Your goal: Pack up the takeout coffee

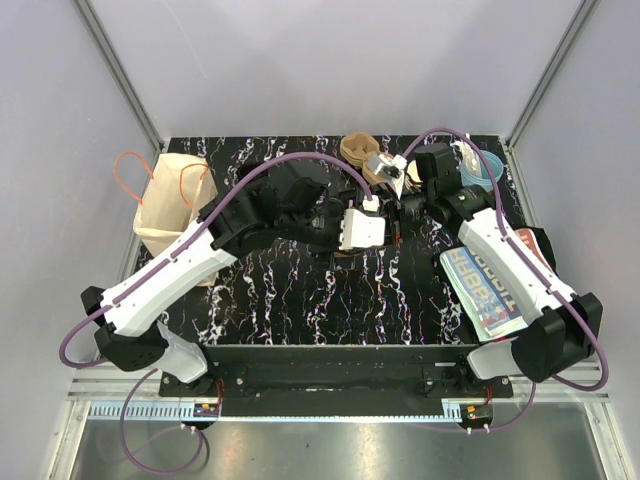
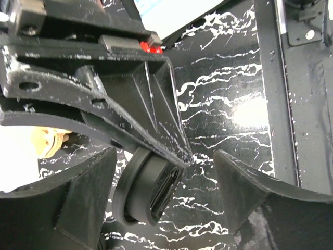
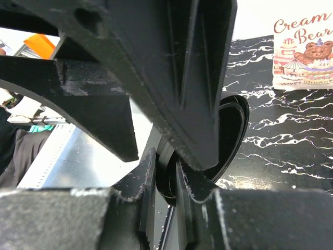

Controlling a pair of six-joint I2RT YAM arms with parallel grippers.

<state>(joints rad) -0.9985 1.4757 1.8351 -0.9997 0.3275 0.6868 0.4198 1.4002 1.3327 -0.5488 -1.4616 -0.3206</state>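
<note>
The right gripper point(image 3: 165, 174) is narrow, its fingers pinching the rim of the black lid point(image 3: 231, 130). The lid stands on edge above the table point(image 1: 300, 300), toward the far edge and right of centre. The left gripper point(image 2: 165, 167) is wide, with one finger on each side of the lid, one just beside it and the other apart. The top view hides the lid among the black fingers; only the wrist views show the grip. The tan cup carrier point(image 1: 402, 178) sits by the far edge behind the grippers, partly covered, near the stack of cups point(image 1: 355, 148). Open surface lies at the centre and along the near edge. The paper bag point(image 1: 165, 205) occupies the left edge, snack packets point(image 1: 485, 285) line the right edge, and a light blue cup point(image 1: 487, 165) stands in the far right corner.
</note>
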